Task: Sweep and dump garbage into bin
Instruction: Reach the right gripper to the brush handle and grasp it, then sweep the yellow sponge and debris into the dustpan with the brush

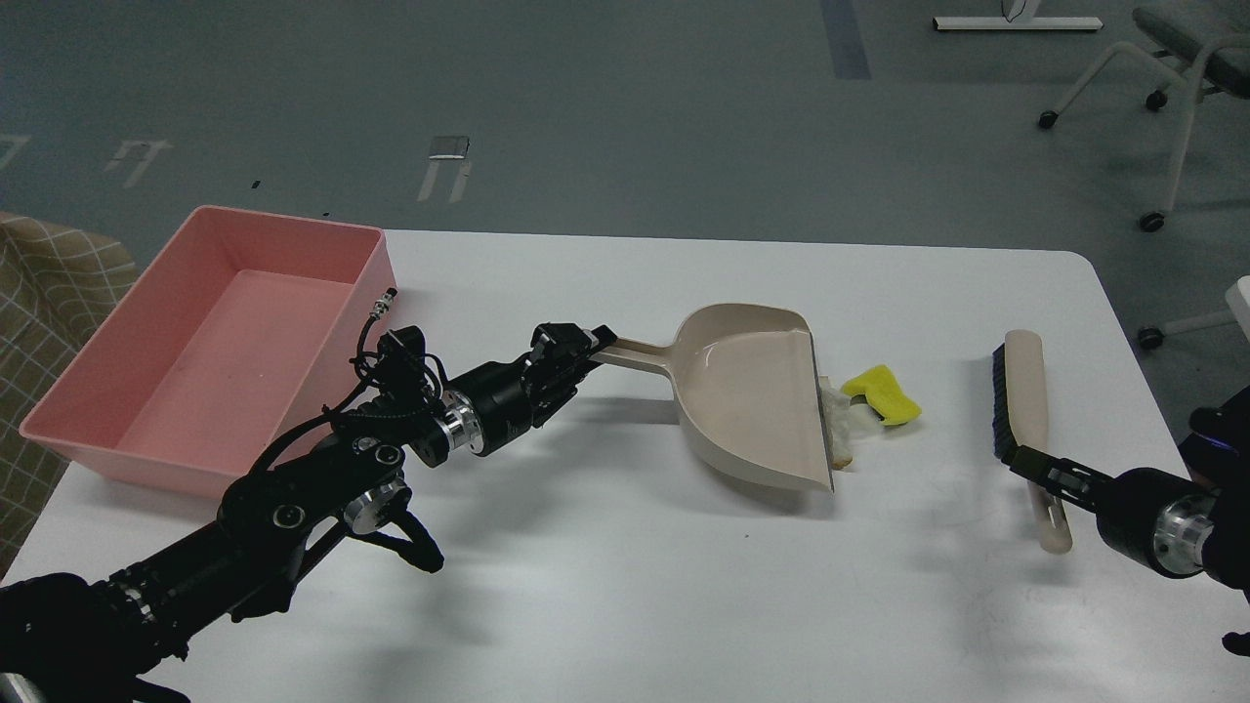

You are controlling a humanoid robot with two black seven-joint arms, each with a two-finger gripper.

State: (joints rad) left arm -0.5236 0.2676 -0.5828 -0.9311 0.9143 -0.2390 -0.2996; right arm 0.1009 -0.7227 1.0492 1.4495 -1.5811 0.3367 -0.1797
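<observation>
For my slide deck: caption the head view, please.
Left gripper holds the dustpan beside the garbage; right gripper reaches the brush.

You've got a pink bin (210,342), beige dustpan (747,395), yellow scrap (882,393), off-white strip (838,420), beige black-bristled brush (1025,410), white table (625,586).

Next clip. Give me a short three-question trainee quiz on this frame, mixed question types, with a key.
1. True or false: the yellow scrap already lies inside the dustpan.
2. Which gripper holds the dustpan's handle: A left, B right?
3. Fill in: the right gripper is at the handle of the ____.

Key: 1 false, it lies on the table just outside the pan's lip. 2 A, the left gripper. 3 brush.
</observation>
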